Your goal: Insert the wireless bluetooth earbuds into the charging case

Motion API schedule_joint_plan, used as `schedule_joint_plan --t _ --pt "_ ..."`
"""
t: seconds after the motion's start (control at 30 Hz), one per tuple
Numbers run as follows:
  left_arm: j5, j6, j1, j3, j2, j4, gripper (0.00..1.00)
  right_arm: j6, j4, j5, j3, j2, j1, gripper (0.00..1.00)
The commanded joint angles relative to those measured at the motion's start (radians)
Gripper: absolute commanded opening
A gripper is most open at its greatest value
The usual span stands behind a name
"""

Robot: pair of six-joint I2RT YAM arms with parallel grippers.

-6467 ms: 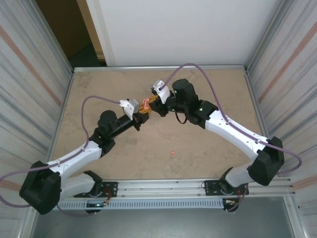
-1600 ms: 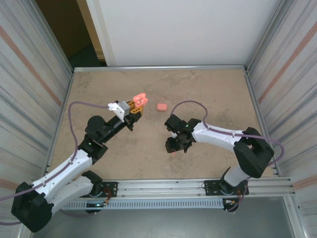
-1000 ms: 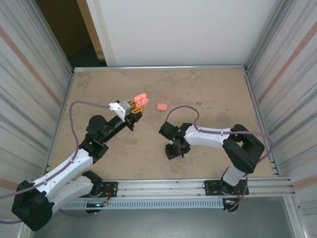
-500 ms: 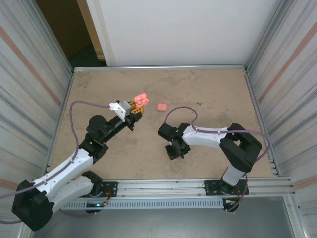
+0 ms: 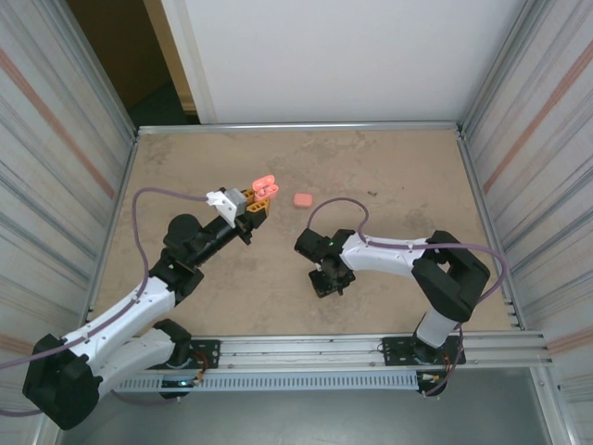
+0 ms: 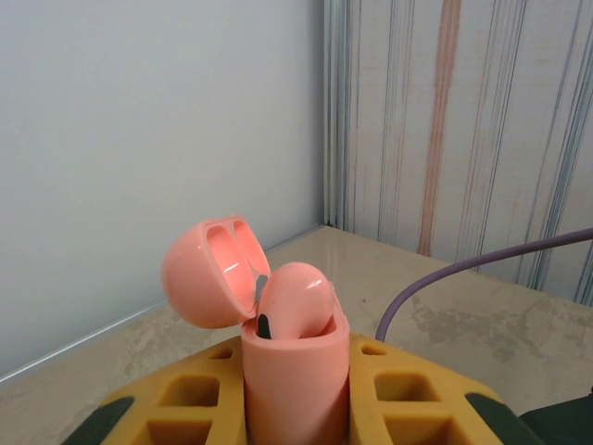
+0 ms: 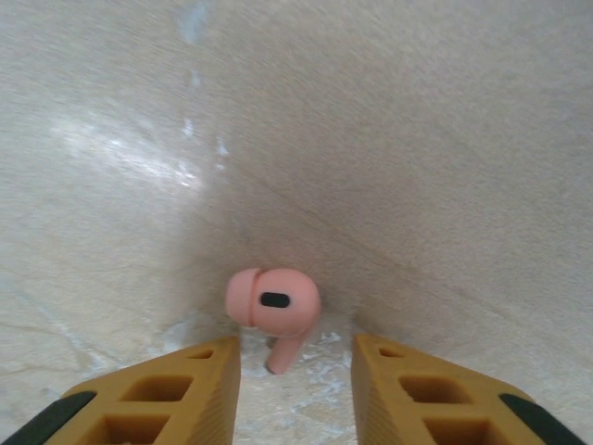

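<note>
The right gripper (image 7: pixel 296 347) points down at the table (image 7: pixel 445 139). Its yellow jaws stand apart, and a loose earbud (image 7: pixel 273 303) lies just ahead of them with its stem reaching into the gap. Neither finger touches it, so nothing is gripped. The left gripper (image 6: pixel 295 371) is clamped on the body of the charging case (image 6: pixel 292 408) and holds it upright off the table with its lid (image 6: pixel 208 273) hinged open.

A seated earbud (image 6: pixel 295 295) rests in the case. Whether the socket beside it is free cannot be told. By the look of it, this case is about half filled, with the pick-up, the carry across and the insertion left to do. A second case (image 5: pixel 302 199), closed, lies farther back on the table.

From above, the right arm folds back on itself, forearm reaching left, wrist turned down near the table's middle. The left arm stretches diagonally forward, its gripper raised, well apart from the right gripper.
</note>
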Motion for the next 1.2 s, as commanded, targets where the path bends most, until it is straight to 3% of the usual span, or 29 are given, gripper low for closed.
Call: schedule_joint_plan --t 0.0,1.17 --pt "-0.001 0.018 0.011 0.023 -0.002 0.012 0.0 -0.01 -0.026 -0.021 0.037 -0.045 -0.009 0.4" --pt "-0.017 0.026 0.011 0.015 -0.035 -0.019 0.0 -0.035 0.049 -0.048 0.061 0.059 -0.052 0.35"
